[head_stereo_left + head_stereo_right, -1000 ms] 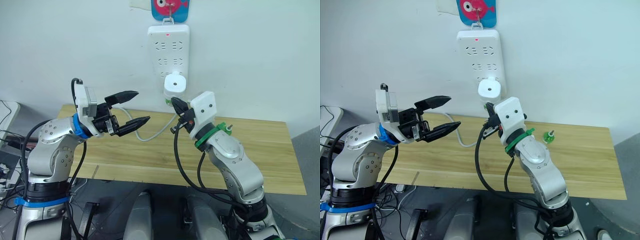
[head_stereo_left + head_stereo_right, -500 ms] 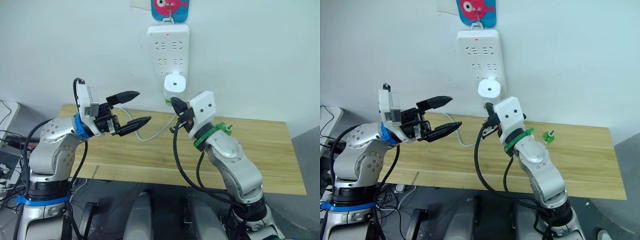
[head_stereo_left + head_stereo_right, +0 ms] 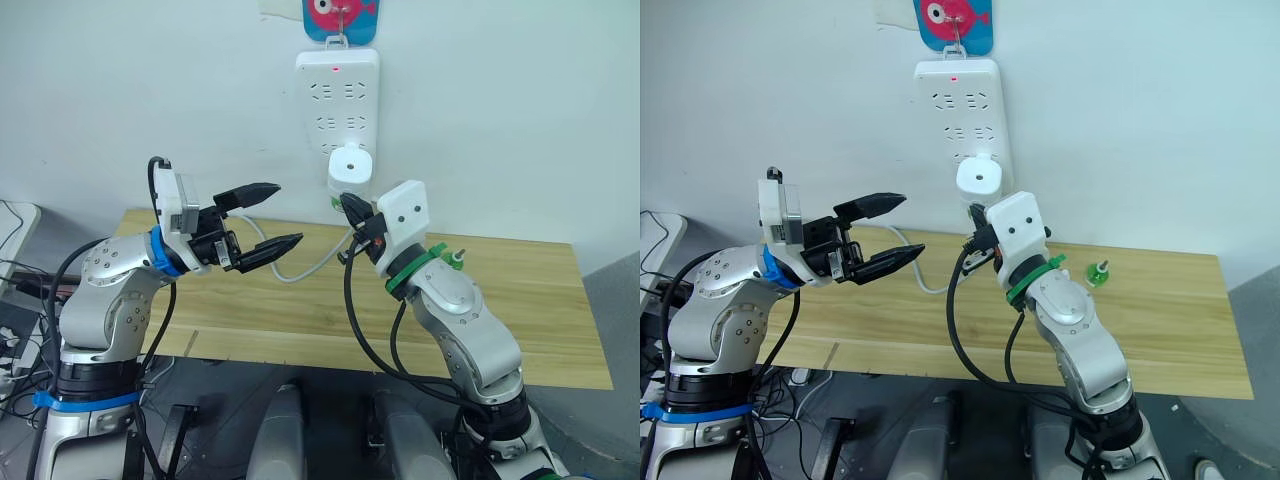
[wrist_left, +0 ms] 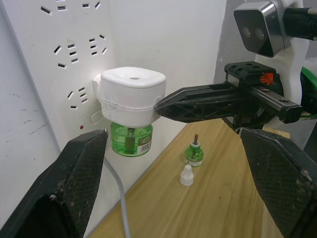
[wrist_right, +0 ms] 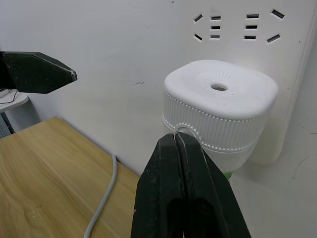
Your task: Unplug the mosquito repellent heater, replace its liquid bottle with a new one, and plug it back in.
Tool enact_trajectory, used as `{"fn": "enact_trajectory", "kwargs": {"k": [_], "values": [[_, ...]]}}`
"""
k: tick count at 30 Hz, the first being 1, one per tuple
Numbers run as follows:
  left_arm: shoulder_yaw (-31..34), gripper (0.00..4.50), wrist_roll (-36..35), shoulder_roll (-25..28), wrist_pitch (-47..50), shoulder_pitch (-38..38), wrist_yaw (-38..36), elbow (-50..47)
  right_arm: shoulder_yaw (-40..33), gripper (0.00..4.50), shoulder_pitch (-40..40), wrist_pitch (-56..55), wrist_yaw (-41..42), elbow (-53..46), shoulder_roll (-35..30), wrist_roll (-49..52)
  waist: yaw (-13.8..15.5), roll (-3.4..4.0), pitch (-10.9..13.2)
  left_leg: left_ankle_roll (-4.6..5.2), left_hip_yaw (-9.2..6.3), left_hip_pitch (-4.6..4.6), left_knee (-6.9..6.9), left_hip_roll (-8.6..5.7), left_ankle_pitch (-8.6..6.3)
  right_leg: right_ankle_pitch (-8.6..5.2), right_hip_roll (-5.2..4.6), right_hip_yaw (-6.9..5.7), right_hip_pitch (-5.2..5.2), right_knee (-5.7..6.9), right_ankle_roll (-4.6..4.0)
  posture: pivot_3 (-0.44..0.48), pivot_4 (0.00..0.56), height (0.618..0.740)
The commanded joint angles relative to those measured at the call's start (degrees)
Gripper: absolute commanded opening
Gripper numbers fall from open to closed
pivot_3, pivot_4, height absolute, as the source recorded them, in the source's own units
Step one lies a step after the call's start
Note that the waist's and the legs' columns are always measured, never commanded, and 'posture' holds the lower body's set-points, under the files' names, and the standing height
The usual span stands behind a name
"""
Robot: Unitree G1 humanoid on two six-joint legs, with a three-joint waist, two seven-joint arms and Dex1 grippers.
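The white mosquito repellent heater [image 3: 350, 165] sits plugged into the lower part of the wall power strip [image 3: 337, 90], with its green liquid bottle [image 4: 131, 139] screwed in underneath. My right gripper [image 5: 176, 136] is shut, and its tips rest against the heater's ribbed side just above the bottle. To the heater's left my left gripper [image 3: 288, 212] hangs open above the table, holding nothing. A small green bottle with a wick [image 4: 193, 153] and a white cap [image 4: 186, 175] stand on the table to the right.
The strip's grey cable [image 3: 300, 268] drops onto the wooden table [image 3: 520, 330] and curls behind my left gripper. A fish-shaped hook [image 3: 340, 15] holds the strip on the white wall. The strip's red light is on.
My right gripper has stayed shut and nearly still against the heater. The left gripper has stayed open and nearly still.
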Motion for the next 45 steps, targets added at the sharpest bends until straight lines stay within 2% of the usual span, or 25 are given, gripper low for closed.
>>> {"fn": "enact_trajectory", "kwargs": {"k": [1,19,45], "values": [[0.3,4.50,-0.4,0.1,-0.9,-0.5,-0.4,-0.9,-3.0,0.02,-1.0,-1.7,-1.6,-1.0,-0.1,-1.0,0.0,0.00,0.0,0.00,0.00,0.00,0.00,0.00,0.00,0.00,0.00,0.00,0.00,0.00,0.00,0.121,0.319,0.740],[0.0,4.50,0.0,-0.3,-1.5,-0.9,-0.2,-0.5,-3.8,0.02,-1.6,-2.0,-0.9,-0.4,-0.8,-0.4,0.1,0.00,0.0,0.03,-0.01,0.00,0.00,0.00,0.00,0.00,0.00,0.00,0.00,-0.01,0.00,0.121,0.319,0.740],[-0.8,4.50,0.6,-0.6,-3.8,-0.9,-1.3,0.3,-1.9,0.02,2.4,1.0,2.8,-7.2,-3.5,1.8,0.0,0.00,0.0,-0.03,-0.01,0.02,-0.27,-0.02,0.04,0.00,0.00,-0.01,-0.01,-0.10,0.00,0.116,0.304,0.740]]}}
